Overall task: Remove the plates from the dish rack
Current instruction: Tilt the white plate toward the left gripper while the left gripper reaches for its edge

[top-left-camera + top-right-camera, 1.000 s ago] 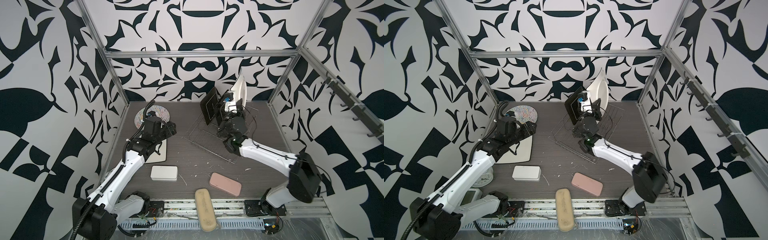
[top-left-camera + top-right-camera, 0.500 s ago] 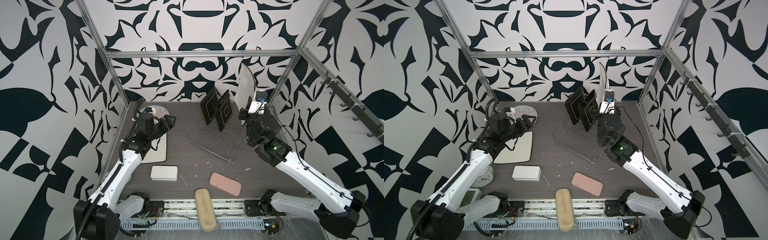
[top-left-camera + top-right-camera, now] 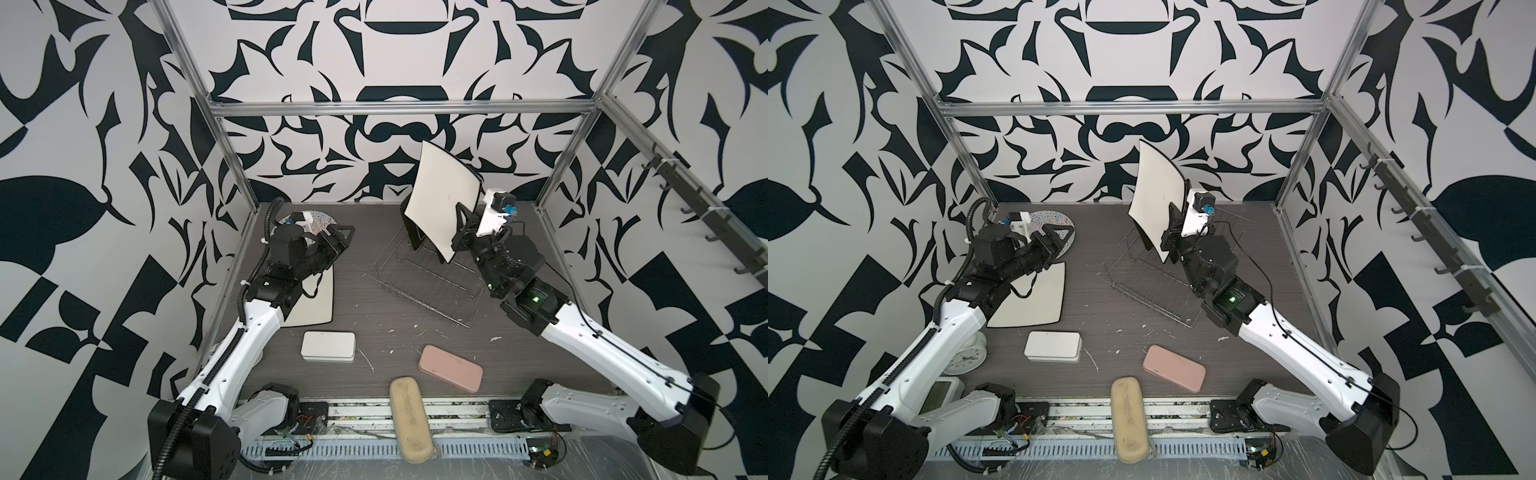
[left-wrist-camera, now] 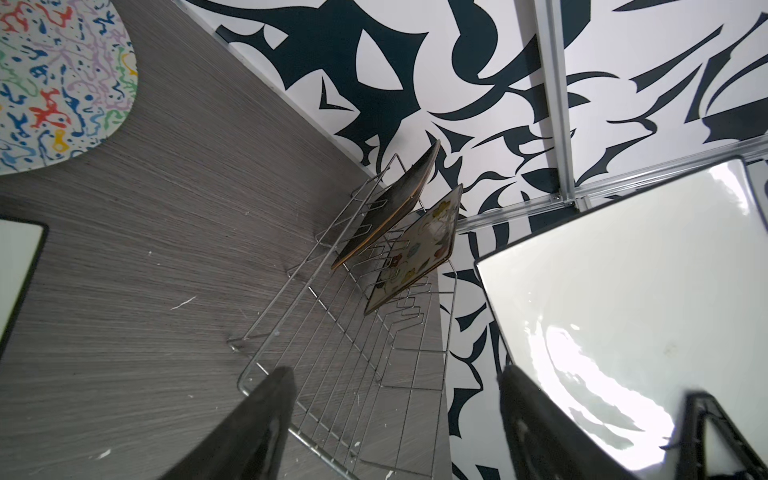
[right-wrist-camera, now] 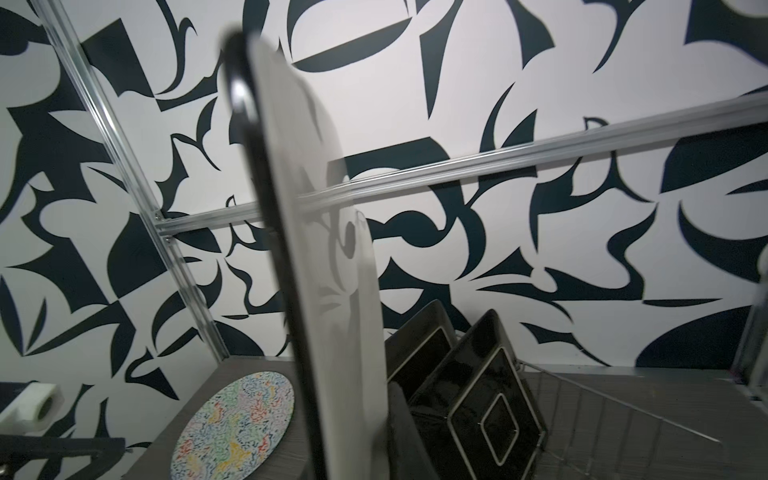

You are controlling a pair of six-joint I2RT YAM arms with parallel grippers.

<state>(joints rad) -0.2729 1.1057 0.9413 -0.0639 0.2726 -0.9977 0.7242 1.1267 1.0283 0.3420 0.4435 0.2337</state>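
My right gripper is shut on the lower edge of a square white-backed plate with a dark rim, holding it upright above the wire dish rack. The right wrist view shows this plate edge-on. Two square plates still stand in the rack: a dark one and a cream flowered one. A round squiggle plate and a white square plate lie flat on the table at the left. Above them my left gripper hangs open and empty.
Near the front of the table lie a white tin, a pink case and a beige case on the front rail. Metal frame posts and patterned walls close in the back and both sides.
The right arm swung out to the right, then brought the held plate back left over the rack, its white side now facing the top cameras. The left gripper drew back towards the round plate.
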